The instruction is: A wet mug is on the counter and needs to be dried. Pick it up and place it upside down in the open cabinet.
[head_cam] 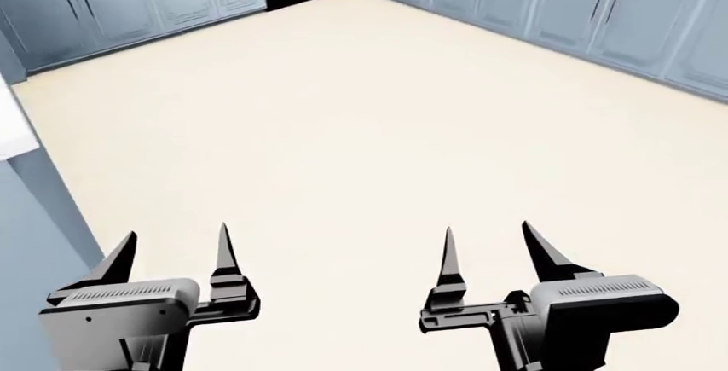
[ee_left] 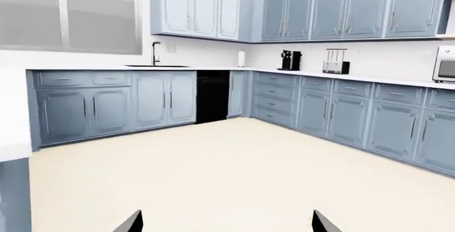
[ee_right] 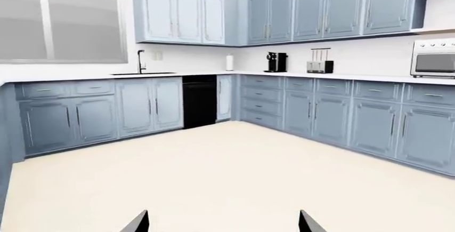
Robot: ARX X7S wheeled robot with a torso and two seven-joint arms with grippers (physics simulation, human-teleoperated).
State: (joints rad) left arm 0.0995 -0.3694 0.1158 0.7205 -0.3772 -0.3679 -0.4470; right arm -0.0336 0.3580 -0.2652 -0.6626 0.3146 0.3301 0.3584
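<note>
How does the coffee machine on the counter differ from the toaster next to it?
The coffee machine is all black; the toaster is silver with dark ends. The coffee machine is tall and narrow; the toaster is low and wide, with thin rods rising above it. The coffee machine sits nearer the corner. Both stand upright on the white counter against the wall.

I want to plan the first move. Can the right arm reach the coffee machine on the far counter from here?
Probably not. The right gripper hangs open over bare floor, and the coffee machine stands on the counter across the room. Nothing blocks the way, but the base would likely have to drive closer.
</note>
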